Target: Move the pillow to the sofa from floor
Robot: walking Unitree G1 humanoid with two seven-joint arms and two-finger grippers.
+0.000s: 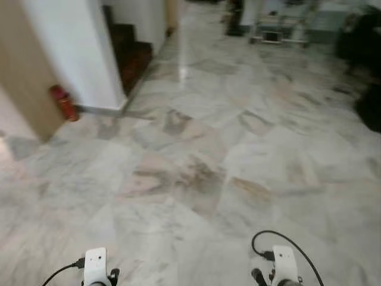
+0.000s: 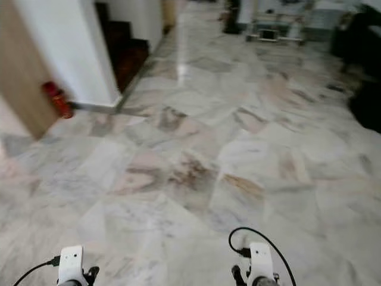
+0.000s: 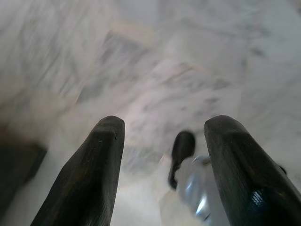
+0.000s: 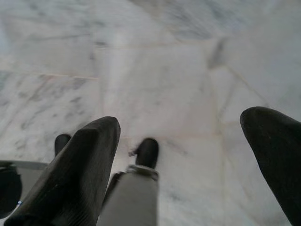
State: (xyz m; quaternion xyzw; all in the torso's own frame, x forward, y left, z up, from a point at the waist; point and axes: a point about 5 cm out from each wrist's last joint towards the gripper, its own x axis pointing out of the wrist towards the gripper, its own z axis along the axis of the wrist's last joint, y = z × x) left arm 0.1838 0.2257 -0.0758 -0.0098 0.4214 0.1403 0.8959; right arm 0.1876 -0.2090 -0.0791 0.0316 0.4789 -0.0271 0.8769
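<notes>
— Marble, is it, underfoot?

— Yes, a polished grey-and-white marble tile floor (image 1: 196, 173) with rusty brown veining, running from the near edge far into the room. It is glossy; a pale streak of reflected light lies on it in the far middle.

— What stands around it?

— On the left, a tan wooden panel (image 1: 21, 77) and next to it a white wall corner (image 1: 71, 47). At the foot of that corner leans a small red cylinder, like a fire extinguisher (image 1: 63, 102). Just right of the white wall, dark brown stair steps (image 1: 128, 50) climb away. Far off at the top there is a low metal-framed rack (image 1: 280, 30), blurred. Along the far right edge sit dark, shapeless masses (image 1: 366, 65); I cannot tell what they are.

— And the pillow?

— I can't make one out, nor a sofa.

— The grippers?

— Both hang low at the near edge, over bare floor. The left gripper (image 3: 162, 155) has its two long black fingers (image 3: 89, 179) set apart with marble showing between them, nothing held. The right gripper (image 4: 188, 155) is spread wider, also holding nothing. From the head, white wrist modules with black cables mark the left arm (image 1: 95, 266) and right arm (image 1: 284, 263).

— Touching anything?

— Neither touches a thing.
</notes>
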